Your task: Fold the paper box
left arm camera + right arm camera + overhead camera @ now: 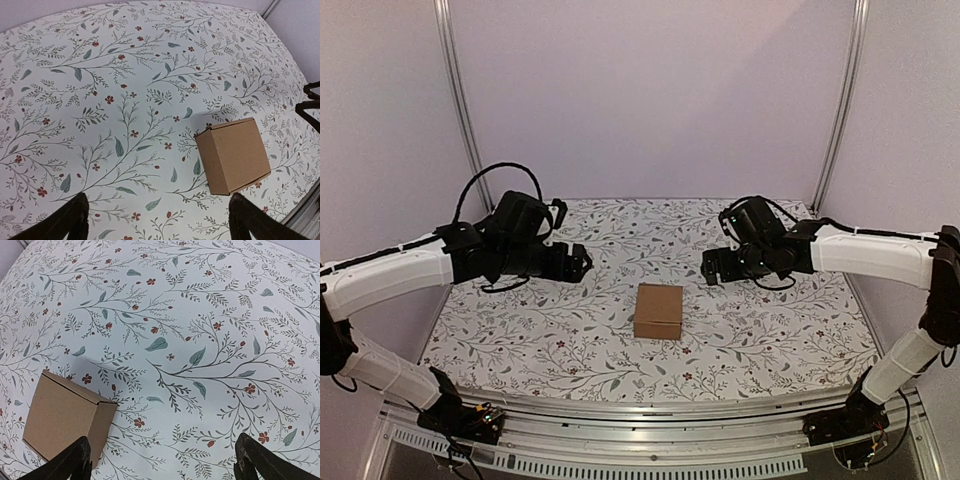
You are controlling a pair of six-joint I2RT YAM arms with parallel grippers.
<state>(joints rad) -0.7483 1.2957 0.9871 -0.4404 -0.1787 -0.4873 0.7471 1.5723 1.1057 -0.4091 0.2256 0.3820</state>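
Observation:
The paper box [658, 311] is a small closed brown cardboard cube standing on the flowered table cover, midway between the two arms. The left wrist view has it [233, 154] at lower right, beside the right fingertip. The right wrist view has it [67, 418] at lower left, by the left fingertip. My left gripper [582, 262] hovers up and left of the box, open and empty [157, 220]. My right gripper [708, 268] hovers up and right of it, also open and empty [162, 462]. Neither touches the box.
A white cloth with leaf and red flower print [750, 330] covers the table. Pale walls and metal corner posts [460, 100] enclose it on three sides. A metal rail [650, 460] runs along the near edge. The right gripper's tip [310, 102] shows at the left wrist view's right edge.

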